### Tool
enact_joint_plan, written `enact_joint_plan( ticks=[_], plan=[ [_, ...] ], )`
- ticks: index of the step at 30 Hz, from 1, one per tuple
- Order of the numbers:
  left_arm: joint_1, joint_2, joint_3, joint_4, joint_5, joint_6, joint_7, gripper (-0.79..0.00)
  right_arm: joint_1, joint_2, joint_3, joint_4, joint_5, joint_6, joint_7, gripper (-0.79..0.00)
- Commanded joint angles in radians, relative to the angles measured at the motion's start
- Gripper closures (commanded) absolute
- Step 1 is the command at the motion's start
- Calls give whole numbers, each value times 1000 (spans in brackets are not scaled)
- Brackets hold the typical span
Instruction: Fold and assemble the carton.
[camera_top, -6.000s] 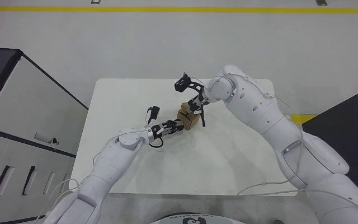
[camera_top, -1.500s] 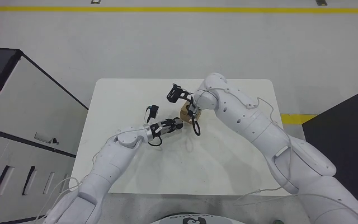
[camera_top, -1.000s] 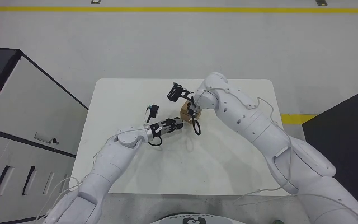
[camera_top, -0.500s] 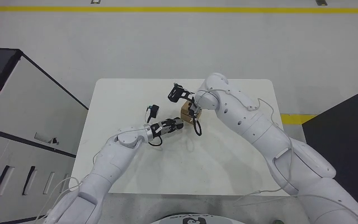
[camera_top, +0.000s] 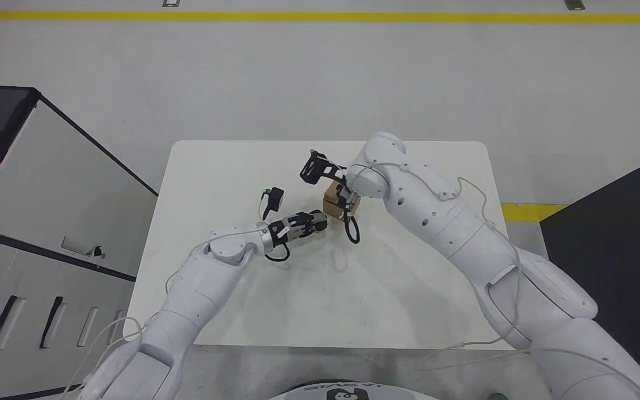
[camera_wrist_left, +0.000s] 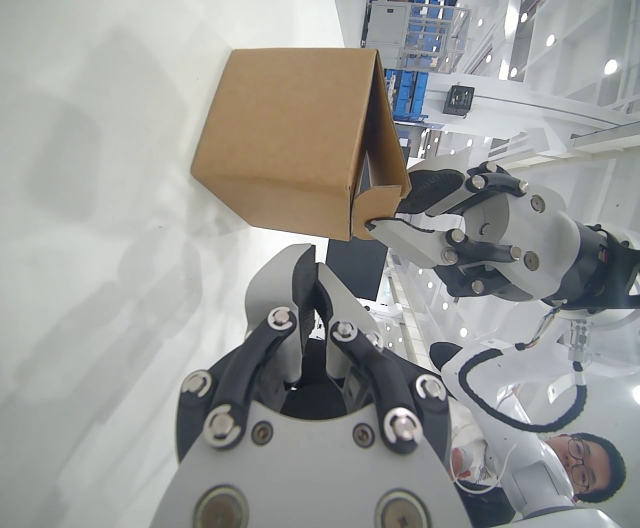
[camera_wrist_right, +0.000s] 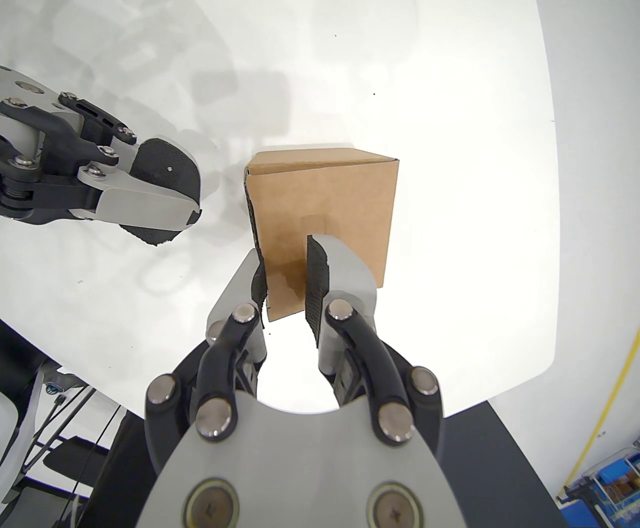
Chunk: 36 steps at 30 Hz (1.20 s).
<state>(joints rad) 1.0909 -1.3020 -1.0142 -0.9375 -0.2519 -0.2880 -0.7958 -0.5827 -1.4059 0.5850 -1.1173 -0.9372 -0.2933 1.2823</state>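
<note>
The right gripper (camera_wrist_right: 286, 282) straddles one edge of the brown carton (camera_wrist_right: 330, 210) on the white table (camera_top: 400, 290), while the left gripper (camera_wrist_left: 310, 272), jaws pressed together, sits just beside it.

From the right wrist camera, the carton (camera_wrist_right: 325, 200) has its near corner tucked between the fingers of the right gripper (camera_wrist_right: 286, 250), so I can't make out how deep the pads reach along the wall. Its inside is hidden; the left wrist camera catches just a dark sliver between the flaps. From above, a little right of frame centre, the right wrist covers most of the carton. The left gripper (camera_top: 320, 223) is in plain view there, its fingers shut. Both arms run off the bottom edge, and the left arm covers the lower left corner of the table (camera_top: 420, 300).
</note>
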Motion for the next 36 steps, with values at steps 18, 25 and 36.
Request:
enact_joint_plan(
  ticks=[18, 25, 36],
  plan=[
    [0, 1, -5, 1, -1, 2, -5, 0, 3, -19, -2, 32, -8, -4, -6, -108],
    [-1, 1, -5, 3, -1, 1, -5, 0, 4, -27, -4, 48, -8, -6, -8, -117],
    [-2, 0, -4, 7, -1, -1, -5, 0, 7, -32, 11, 66, -7, -6, -15, -145]
  ],
)
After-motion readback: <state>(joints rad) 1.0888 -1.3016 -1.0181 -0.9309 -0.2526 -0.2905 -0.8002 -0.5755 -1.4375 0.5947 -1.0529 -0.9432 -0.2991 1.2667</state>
